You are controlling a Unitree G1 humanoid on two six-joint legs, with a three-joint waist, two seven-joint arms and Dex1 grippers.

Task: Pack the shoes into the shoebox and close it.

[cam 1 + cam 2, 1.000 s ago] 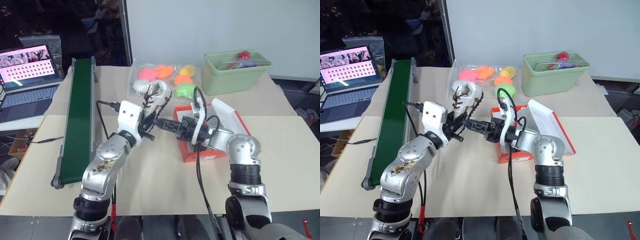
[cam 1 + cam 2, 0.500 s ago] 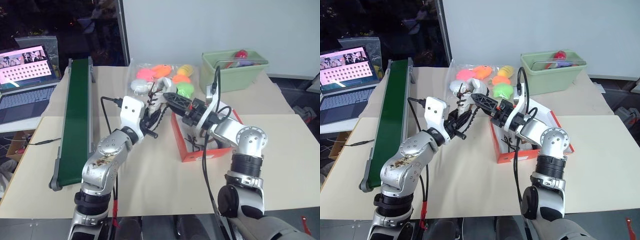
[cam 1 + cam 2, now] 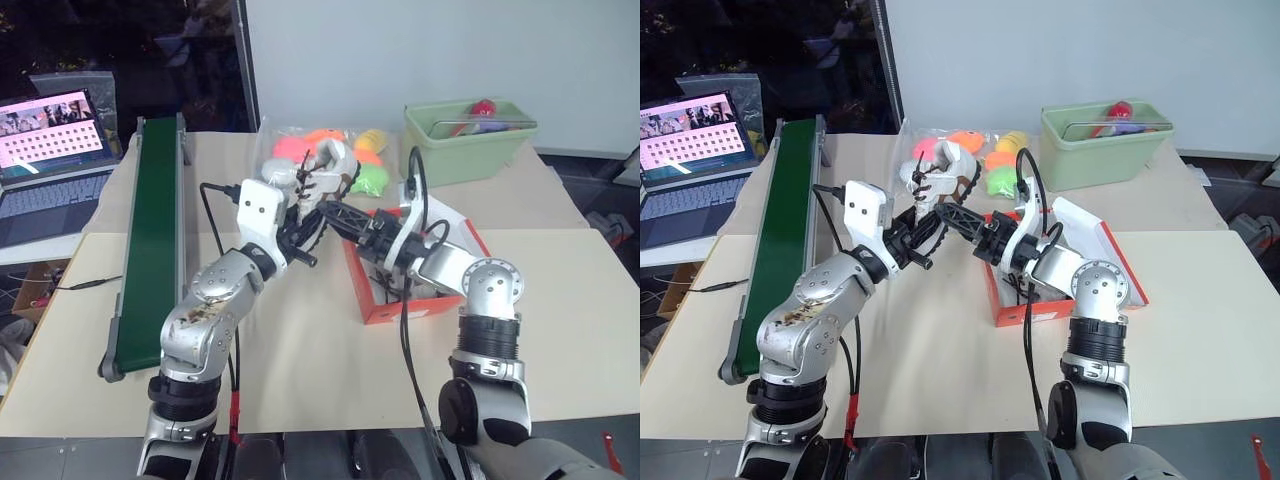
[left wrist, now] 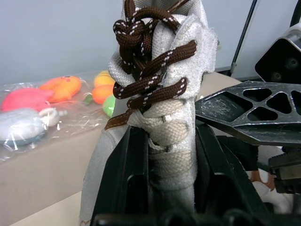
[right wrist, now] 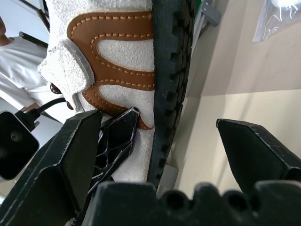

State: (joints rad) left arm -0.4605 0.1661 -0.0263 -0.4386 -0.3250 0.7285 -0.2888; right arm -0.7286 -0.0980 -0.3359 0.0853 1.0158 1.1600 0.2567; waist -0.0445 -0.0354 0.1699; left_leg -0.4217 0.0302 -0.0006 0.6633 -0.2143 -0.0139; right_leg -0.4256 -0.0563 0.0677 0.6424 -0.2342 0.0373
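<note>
An off-white shoe [image 3: 328, 165] with dark brown laces is held upright above the table, left of the shoebox, my left gripper [image 4: 170, 139] shut on its tongue and upper. My right gripper [image 3: 340, 215] is open and reaches in from the box side. In the right wrist view its fingers [image 5: 80, 155] stand on either side of the shoe's upper and black treaded sole [image 5: 169, 70]. The orange-red shoebox [image 3: 400, 305] stands open on the table with its lid [image 3: 452, 228] tipped back to the right. My right arm hides most of its inside.
A green conveyor belt [image 3: 155, 230] runs along the left, with a laptop [image 3: 55, 140] beyond it. A clear bag of colourful plush toys [image 3: 320, 143] lies behind the shoe. A pale green bin [image 3: 465, 145] stands at the back right. A person in a white shirt [image 5: 19, 70] is off to my left.
The left gripper has lifted the shoe a little. The right gripper, still open, rose from in front of the box, rolled, and now sits by the shoe's side. The head view shifted slightly.
</note>
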